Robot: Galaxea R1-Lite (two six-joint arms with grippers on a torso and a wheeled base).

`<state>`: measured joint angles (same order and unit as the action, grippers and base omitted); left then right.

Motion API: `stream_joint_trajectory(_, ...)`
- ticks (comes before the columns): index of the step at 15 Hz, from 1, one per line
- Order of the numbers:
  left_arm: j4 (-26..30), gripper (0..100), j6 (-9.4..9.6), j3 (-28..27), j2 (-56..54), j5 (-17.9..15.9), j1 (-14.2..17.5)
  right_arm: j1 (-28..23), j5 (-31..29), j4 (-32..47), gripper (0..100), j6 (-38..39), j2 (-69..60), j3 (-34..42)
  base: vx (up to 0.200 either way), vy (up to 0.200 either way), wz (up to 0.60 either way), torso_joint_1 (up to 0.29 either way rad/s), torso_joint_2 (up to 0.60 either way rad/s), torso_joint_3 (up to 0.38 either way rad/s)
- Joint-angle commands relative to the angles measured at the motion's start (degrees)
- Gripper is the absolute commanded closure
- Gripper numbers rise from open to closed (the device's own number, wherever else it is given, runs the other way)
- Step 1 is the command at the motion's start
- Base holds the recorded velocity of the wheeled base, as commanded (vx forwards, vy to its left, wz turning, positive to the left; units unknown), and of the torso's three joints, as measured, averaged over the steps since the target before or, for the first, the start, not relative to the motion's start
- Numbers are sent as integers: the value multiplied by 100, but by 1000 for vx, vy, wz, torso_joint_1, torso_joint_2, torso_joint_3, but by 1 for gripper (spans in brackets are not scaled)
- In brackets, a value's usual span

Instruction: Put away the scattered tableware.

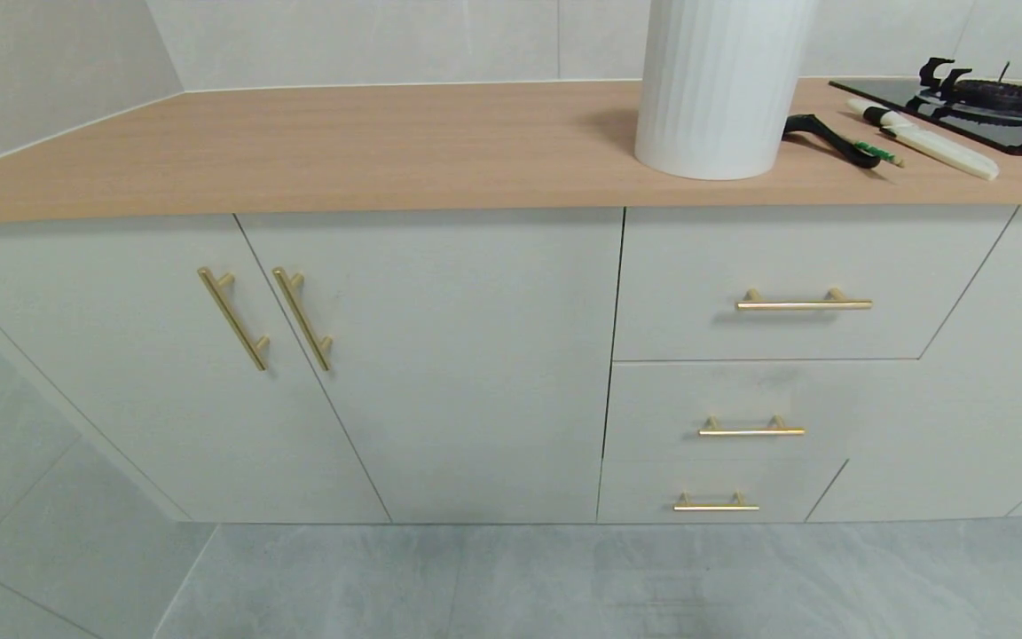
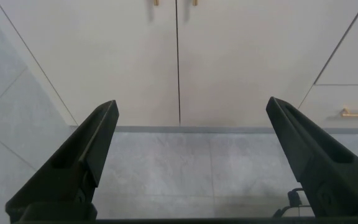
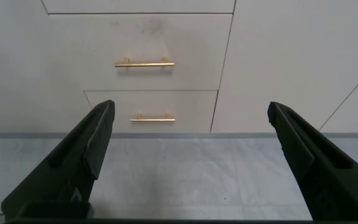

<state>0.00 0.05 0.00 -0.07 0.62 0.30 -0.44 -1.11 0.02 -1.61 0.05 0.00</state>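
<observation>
Honestly, left gripper (image 2: 191,158) and right gripper (image 3: 188,158) hang spread, empty, probably just parked: tableware (image 1: 930,147) lies well above them on the countertop (image 1: 342,142).

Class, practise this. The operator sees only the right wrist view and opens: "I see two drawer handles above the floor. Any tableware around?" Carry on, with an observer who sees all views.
Observer: Yes. A white utensil and a black-handled one lie on the counter, beside a white container.
Operator: Is there a third handle?
Observer: Yes, a handle on the top drawer.
Operator: Where is the left gripper?
Observer: The left gripper is open, facing the cupboard doors.
</observation>
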Motion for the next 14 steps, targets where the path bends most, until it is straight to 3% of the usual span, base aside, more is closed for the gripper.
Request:
stream_joint_trajectory(1,0,0,4,0,7,-1,5,0,5,-90,0,-32,4,-105,0,0,0,0,0,0)
stream_joint_trajectory(3,0,0,4,0,7,-1,5,141,111,-108,0,152,364,-1002,0,0,0,0,0,0)
stream_joint_trajectory(5,0,0,4,0,7,-1,5,404,357,200,0,143,1190,-1371,0,0,0,0,0,0)
stream_joint_trajectory(9,0,0,-5,0,7,-1,5,510,779,217,0,143,2975,-1485,0,0,0,0,0,0)
stream_joint_trajectory(14,-9,0,4,0,7,-1,5,624,849,235,0,135,3414,-1468,0,0,0,0,0,0)
